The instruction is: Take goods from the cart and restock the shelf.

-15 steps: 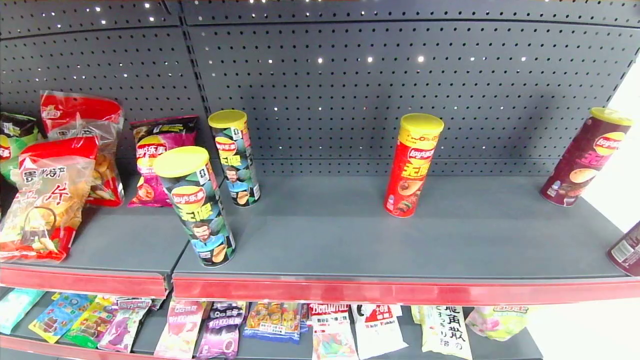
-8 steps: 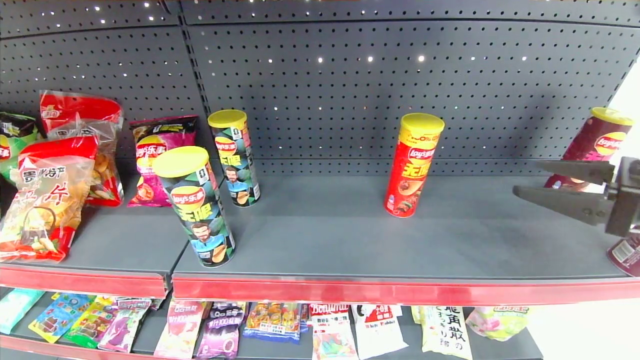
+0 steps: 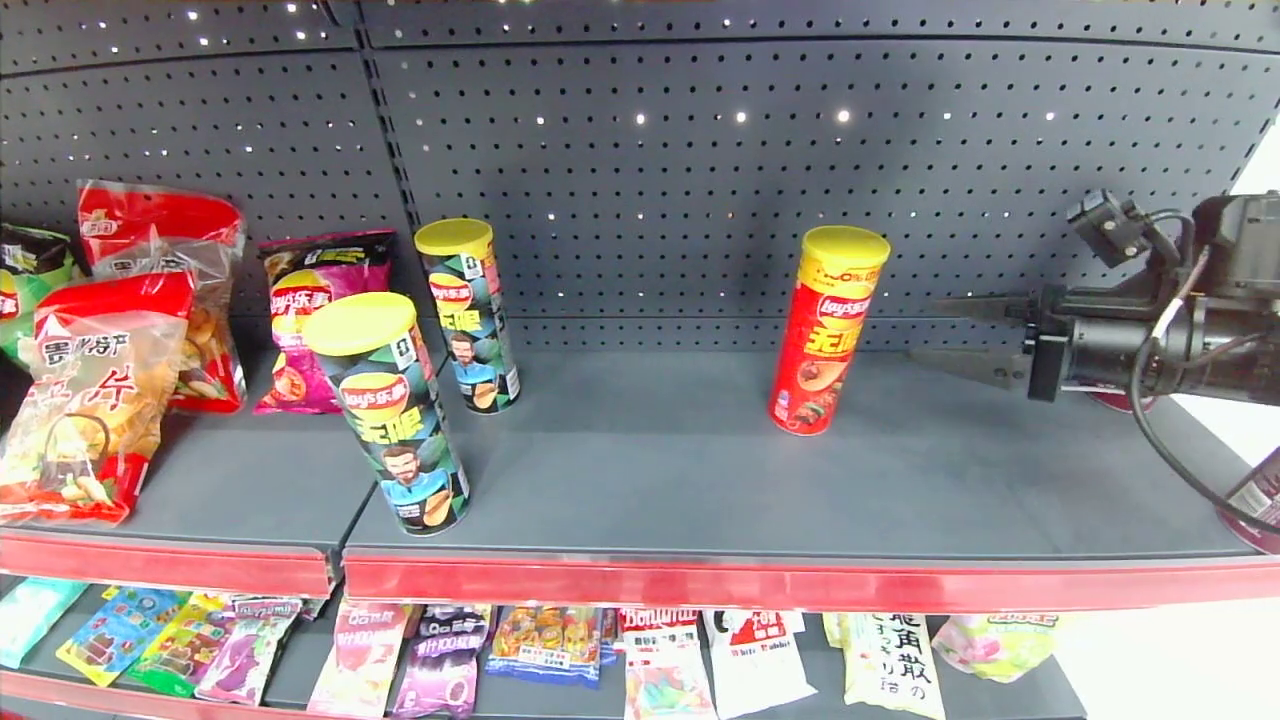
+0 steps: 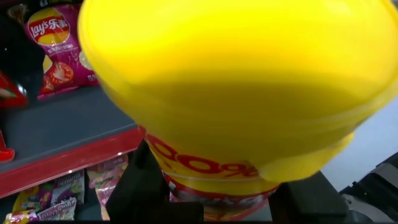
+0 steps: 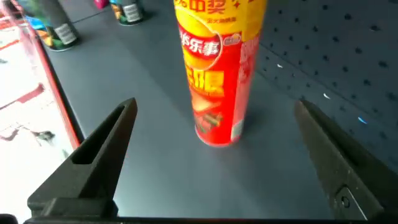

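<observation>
Reaching in from the right edge, the right arm has come farther along the shelf [image 3: 700,480] than half a second ago and now covers most of the dark red can at the back right.

Nearest, the left gripper [image 4: 230,199] grasps a held can [image 4: 236,93], a tall tube with a red body and a broad yellow lid. Its black fingers [image 4: 146,186] press on either side of the tube, in front of the shelf's red front edge.

On the shelf, a front green can [image 3: 392,410] with a yellow lid stands near the edge, and a rear green can [image 3: 468,315] stands behind it. One red can [image 3: 828,330] with the same yellow lid stands upright mid-shelf, towards the back. The right gripper [image 3: 925,330] lies level above the shelf and points at this red can, fingers spread wide apart, touching nothing.

Two more dark red cans sit at the right: a hidden can [image 3: 1115,400] whose base peeps out under the arm, and an edge can [image 3: 1262,495] cut off by the frame.

Four snack bags lean at the left: two red bags [image 3: 95,400], a magenta bag [image 3: 320,320] and a green bag [image 3: 25,290].
</observation>
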Robot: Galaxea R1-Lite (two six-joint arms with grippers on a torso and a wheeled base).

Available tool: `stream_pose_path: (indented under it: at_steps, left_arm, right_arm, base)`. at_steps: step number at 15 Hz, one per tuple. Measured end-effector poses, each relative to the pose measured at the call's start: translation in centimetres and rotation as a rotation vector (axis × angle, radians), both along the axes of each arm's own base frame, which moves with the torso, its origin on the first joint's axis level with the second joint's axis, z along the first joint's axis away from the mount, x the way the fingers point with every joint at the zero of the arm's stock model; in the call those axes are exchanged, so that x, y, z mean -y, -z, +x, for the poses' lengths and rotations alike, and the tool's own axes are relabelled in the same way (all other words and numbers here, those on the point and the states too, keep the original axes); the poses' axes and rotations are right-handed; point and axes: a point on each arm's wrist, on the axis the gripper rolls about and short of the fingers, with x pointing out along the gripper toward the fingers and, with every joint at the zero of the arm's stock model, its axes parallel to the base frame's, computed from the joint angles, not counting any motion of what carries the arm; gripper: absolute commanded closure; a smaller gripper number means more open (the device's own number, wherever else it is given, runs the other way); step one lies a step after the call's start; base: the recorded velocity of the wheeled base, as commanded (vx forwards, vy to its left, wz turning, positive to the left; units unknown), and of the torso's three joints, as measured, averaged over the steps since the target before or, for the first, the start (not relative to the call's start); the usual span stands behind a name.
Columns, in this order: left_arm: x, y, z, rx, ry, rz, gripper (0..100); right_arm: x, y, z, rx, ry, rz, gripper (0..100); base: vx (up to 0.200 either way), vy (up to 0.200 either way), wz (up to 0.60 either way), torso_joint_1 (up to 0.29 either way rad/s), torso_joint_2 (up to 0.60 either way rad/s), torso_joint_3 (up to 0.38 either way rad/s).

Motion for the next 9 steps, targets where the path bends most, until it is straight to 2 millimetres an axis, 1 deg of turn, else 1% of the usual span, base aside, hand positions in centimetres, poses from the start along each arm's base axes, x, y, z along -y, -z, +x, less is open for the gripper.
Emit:
stream_pose_path:
  at_steps: [2, 3, 9]
  left_arm:
    - [0.0, -0.1, 0.3, -0.003, 0.0, 0.001, 100]
    - [0.1, -0.2, 0.3, -0.007, 0.0, 0.002, 100]
    - [0.1, -0.2, 0.5, -0.009, -0.001, 0.009, 100]
  right_arm:
    - [-0.4, 0.7, 1.8, 0.006, -0.087, 0.022, 0]
    - [-0.5, 1.0, 2.5, 0.006, -0.099, 0.026, 0]
    - [-0.8, 1.5, 5.2, 0.011, -0.169, 0.053, 0]
  base:
    - [0.0, 0.0, 0.0, 0.0, 0.0, 0.0]
    - [0.0, 0.0, 0.0, 0.0, 0.0, 0.0]
    - [0.0, 0.0, 0.0, 0.0, 0.0, 0.0]
